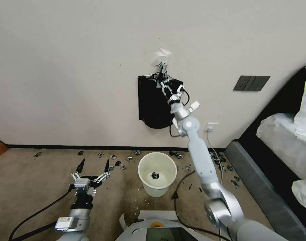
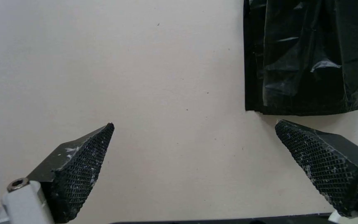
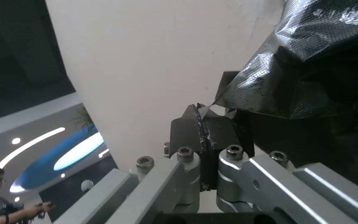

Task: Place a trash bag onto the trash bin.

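Reaching up to the wall, the right gripper (image 1: 165, 82) pinches, fingers pressed together, an edge of the thin, glossy, crinkled black plastic trash bag (image 1: 152, 102) hanging there. Below, on the floor, stands the round cream-white plastic trash bin (image 1: 157, 173). Well above the floor, the left gripper (image 1: 93, 166) waits, fingers spread wide.

Arms: silver-grey metal links with rounded joints, black cables trailing beside them.
Left claw (image 1: 93, 170): two black wedge-shaped fingers (image 2: 81, 169) faced with scuffed mesh-textured pads, on a silver mount with a hex screw.
Right claw (image 3: 202, 124): black finger blocks on silver linkage bars held by dark hex screws.
Base: white casing with an orange ring.
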{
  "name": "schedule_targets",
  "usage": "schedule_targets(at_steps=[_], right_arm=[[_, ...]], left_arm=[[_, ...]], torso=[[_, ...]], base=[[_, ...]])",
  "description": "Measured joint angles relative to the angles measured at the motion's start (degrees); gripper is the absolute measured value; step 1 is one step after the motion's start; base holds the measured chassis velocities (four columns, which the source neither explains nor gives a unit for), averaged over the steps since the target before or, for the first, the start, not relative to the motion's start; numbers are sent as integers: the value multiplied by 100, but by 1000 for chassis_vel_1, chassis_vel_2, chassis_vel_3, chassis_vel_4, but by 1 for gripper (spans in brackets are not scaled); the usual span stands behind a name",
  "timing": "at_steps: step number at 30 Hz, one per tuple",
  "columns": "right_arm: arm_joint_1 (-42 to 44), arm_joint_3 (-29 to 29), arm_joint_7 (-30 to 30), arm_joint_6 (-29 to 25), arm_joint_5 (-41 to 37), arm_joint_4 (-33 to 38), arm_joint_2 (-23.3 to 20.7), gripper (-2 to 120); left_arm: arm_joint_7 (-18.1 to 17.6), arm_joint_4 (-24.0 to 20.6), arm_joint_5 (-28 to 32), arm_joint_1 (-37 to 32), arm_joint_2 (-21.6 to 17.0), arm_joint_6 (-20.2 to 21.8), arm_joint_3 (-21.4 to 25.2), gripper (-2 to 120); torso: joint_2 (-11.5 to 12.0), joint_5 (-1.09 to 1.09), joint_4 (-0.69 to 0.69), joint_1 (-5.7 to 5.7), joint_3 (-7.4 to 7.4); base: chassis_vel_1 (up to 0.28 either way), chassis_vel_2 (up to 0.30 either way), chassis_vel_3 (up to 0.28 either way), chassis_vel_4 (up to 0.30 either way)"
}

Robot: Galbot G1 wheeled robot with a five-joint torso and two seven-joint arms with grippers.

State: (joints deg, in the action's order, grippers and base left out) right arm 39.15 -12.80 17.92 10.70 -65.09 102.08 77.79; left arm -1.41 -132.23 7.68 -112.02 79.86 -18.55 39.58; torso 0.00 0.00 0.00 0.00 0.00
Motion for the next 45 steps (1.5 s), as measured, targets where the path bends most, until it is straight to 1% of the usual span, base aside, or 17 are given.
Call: schedule_targets(at_steps=[3,7,8,11,22,31,32,34,35,36,37,38,39,40,42,43,45], right_arm=[[357,116,-9,-27,79,458,-261,0],[638,157,-35,-45,165,704,-401,0],[721,165,-48,-45,185,756,-437,0],[1211,182,-101,-55,305,1096,-601,0],[1866,227,-100,-106,723,1547,-912,0],[2268,236,-108,-205,938,1839,-1190,0],[2357,229,-108,-228,973,1890,-1248,0],[2381,225,-108,-233,983,1905,-1266,0],[2475,213,-108,-261,1021,1978,-1345,0],[2475,213,-108,-261,1021,1978,-1345,0],[2529,207,-108,-275,1059,2017,-1389,0],[2605,205,-101,-294,1136,2056,-1434,0],[2649,203,-96,-312,1198,2072,-1457,0],[2649,203,-96,-312,1198,2072,-1457,0],[2787,204,-71,-354,1381,2095,-1493,0],[2787,204,-71,-354,1381,2095,-1493,0],[2879,228,-52,-376,1485,2102,-1514,0]], left_arm=[[0,23,-6,62,38,0,-107,100],[0,51,-18,100,61,-3,-163,100],[0,60,-23,111,65,-4,-185,100],[0,93,-46,168,71,-12,-282,100],[0,72,-73,232,7,-29,-436,100],[0,-27,38,342,-287,-8,-472,100],[0,-48,93,387,-437,6,-501,100],[-1,-51,104,401,-477,11,-506,100],[-4,-92,207,529,-839,69,-513,100],[-4,-92,207,529,-839,69,-513,100],[-5,-131,304,583,-1001,106,-510,100],[-8,-236,535,675,-1321,181,-478,100],[-8,-306,710,729,-1542,234,-446,100],[-8,-306,710,729,-1542,234,-446,100],[-8,-466,1212,890,-2053,360,-369,100],[-8,-466,1212,890,-2053,360,-369,100],[-7,-499,1721,1164,-2488,484,-327,100]], torso=[[0,0,-1,0,0],[0,0,-1,0,-1],[0,0,1,0,0],[0,0,0,0,0],[0,0,0,0,0],[0,-1,-1,0,0],[0,0,-1,0,0],[0,0,-1,0,0],[0,-1,2,0,0],[0,-1,2,0,0],[0,-2,-3,0,0],[0,-2,3,0,0],[0,0,0,0,0],[0,0,0,0,0],[0,-1,0,0,0],[0,-1,0,0,0],[0,-1,-2,0,0]], base=[[0,0,0,0],[0,0,0,0],[0,0,0,0],[0,0,0,0],[0,0,0,0],[0,0,0,0],[0,0,0,0],[0,0,0,0],[0,0,0,0],[0,0,0,0],[0,0,0,0],[0,0,0,0],[0,0,0,0],[0,0,0,0],[0,0,0,0],[0,0,0,0],[0,0,0,0]])
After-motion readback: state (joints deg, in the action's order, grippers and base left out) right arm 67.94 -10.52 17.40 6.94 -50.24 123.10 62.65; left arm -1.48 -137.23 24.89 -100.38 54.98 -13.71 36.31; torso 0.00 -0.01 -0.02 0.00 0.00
